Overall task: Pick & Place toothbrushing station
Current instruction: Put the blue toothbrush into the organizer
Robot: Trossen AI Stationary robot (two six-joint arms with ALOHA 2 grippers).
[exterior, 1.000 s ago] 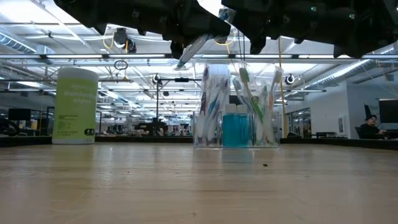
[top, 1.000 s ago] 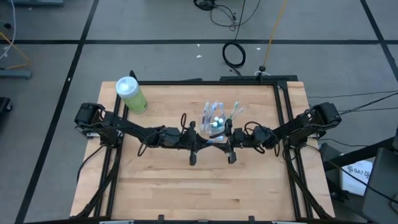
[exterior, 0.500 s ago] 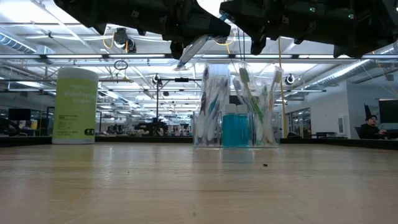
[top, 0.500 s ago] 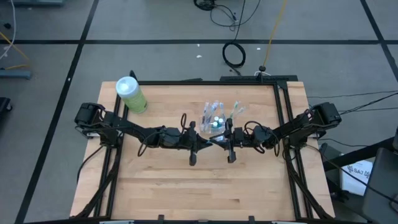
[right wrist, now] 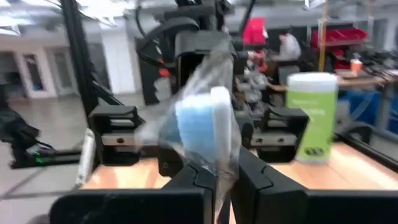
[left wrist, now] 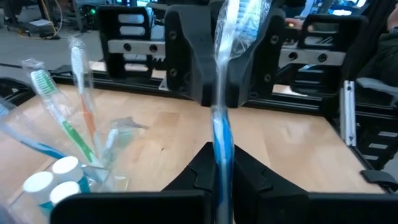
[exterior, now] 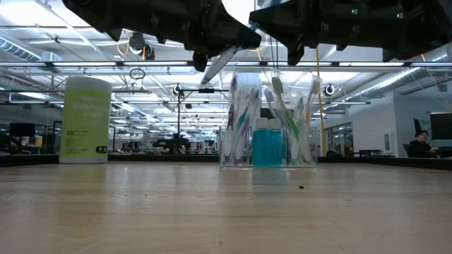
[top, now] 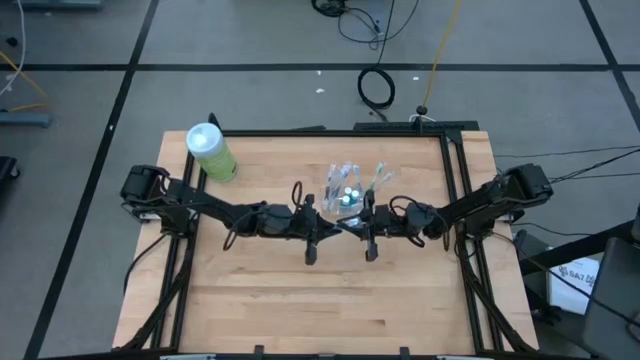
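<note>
1. Change in the last second: the right gripper went from apart to together. It is now closed on the head end of the blue toothbrush, which is in a clear wrapper.
2. The left gripper has stayed clamped on the same brush, lower on the handle. Both claws now hold one item, nose to nose.
3. Location: the brush is in the air over the middle of the table, just in front of the clear cup.
4. The cup stands between the middle and the far edge. The other brushes and the teal tubes are upright in it.
5. The green canister is at the far left corner, well apart and not involved.
6. Hedge: the right wrist view is blurred, so the right pads may be biting only wrapper film rather than the brush itself.
7. Meaning: this looks like a mid-air handover or regrip. The next step is probably for one claw to let go; if the right grip is only on film, the brush could slip or twist.
8. The brush isn't in the cup yet.
</note>
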